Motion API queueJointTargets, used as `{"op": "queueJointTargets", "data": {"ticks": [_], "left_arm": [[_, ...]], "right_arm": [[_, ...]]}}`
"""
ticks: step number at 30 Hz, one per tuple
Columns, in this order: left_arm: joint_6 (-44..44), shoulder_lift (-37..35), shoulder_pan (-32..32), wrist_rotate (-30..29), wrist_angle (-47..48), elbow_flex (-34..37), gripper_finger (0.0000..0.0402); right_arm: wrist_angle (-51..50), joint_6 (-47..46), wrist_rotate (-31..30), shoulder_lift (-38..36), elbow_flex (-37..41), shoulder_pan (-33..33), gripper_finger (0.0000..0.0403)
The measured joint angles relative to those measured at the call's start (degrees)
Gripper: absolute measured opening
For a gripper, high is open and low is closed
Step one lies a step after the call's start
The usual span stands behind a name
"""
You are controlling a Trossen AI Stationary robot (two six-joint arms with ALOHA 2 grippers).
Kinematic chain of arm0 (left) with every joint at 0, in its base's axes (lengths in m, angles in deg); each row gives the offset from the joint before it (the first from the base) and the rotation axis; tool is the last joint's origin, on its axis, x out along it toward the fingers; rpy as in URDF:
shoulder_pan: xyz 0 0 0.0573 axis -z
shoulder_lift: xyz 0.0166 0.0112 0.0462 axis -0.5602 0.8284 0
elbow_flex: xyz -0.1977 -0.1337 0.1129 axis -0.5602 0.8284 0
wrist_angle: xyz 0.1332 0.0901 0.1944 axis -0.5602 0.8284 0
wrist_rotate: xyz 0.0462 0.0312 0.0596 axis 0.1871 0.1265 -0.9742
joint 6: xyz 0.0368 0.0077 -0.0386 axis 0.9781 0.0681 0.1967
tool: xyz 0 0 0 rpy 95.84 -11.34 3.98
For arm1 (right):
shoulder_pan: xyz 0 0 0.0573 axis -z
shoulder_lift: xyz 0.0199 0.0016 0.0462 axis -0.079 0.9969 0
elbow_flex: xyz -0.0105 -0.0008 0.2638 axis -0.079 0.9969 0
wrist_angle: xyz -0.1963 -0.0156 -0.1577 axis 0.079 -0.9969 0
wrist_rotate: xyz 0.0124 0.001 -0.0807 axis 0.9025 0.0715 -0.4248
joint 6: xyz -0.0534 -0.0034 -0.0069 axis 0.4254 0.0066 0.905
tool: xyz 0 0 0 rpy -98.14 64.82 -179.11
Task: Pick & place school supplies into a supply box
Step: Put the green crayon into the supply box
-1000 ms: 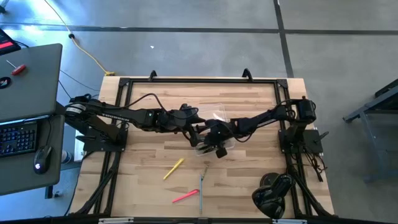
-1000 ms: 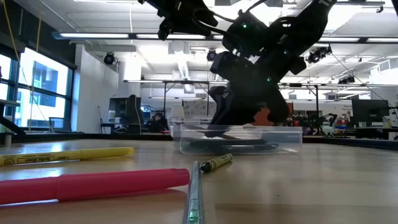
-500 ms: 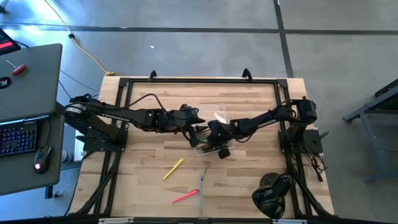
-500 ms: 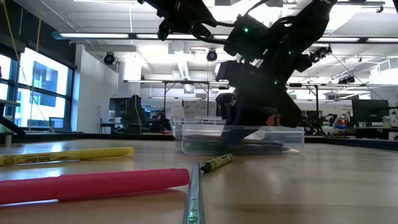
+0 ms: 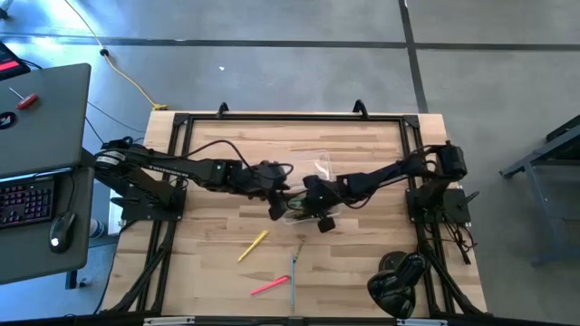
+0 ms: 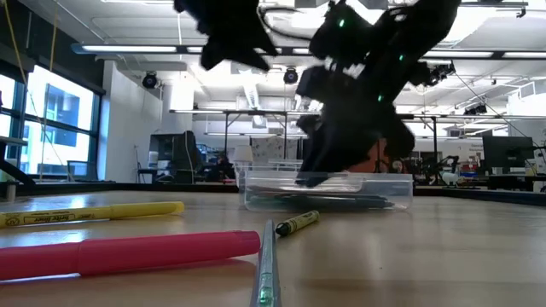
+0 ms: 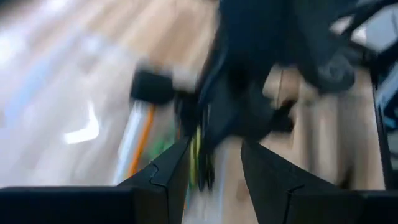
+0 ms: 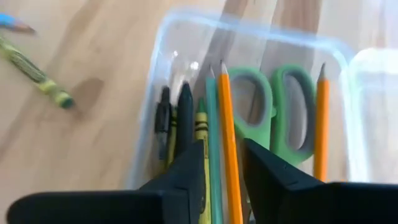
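The clear supply box sits mid-table. Lying flat inside it are green-handled scissors, orange pencils, a teal pencil, a yellow crayon and dark pens. My right gripper is open, tilted down over the box's contents. One orange pencil runs between its fingers. My left gripper hovers open just left of the box, above table level. A yellow pen, a pink pen, a light-blue pencil and a green crayon lie on the table.
A bulky black object sits at the near right corner. A clear lid-like piece lies just beyond the box. The loose pens lie between the box and the near edge. A black frame runs around the tabletop.
My right gripper has opened while staying down at the box. My left gripper has tipped downward beside the box. The box has shifted slightly on the table.
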State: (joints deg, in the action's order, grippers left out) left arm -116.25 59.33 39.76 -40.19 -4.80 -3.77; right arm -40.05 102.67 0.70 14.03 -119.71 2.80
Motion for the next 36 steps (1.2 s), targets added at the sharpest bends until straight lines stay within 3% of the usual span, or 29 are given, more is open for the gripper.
{"op": "queueJointTargets", "data": {"ticks": [7, 11, 22, 28, 32, 36], "left_arm": [[-13.2, 0.0, 1.0, 4.2, 14.1, 0.0, 0.0177], [-15.0, 0.1, 2.9, 4.3, 18.4, 0.0, 0.0177], [-13.8, 3.1, 4.9, 3.9, 12.0, -0.1, 0.0177], [-14.9, 3.9, 7.6, 5.1, 15.0, 0.1, 0.0177], [-19.2, 3.9, 13.6, -1.5, 14.6, 0.0, 0.0177], [-25.0, 3.9, 20.4, -12.1, 14.4, 0.0, 0.0177]], "right_arm": [[-3.3, -0.2, -2.5, -7.9, 0.0, -2.6, 0.0096], [-3.5, -1.1, -2.6, -12.2, -0.1, -3.8, 0.0094], [-8.0, -8.6, -0.9, -18.0, -0.1, -7.2, 0.0094], [-12.1, -12.6, 1.8, -18.2, -0.1, -10.4, 0.0094], [-10.9, -11.3, 2.5, -17.7, 0.0, -13.6, 0.0094], [-5.9, -6.3, 3.2, -14.5, 0.0, -17.3, 0.0094]]}}
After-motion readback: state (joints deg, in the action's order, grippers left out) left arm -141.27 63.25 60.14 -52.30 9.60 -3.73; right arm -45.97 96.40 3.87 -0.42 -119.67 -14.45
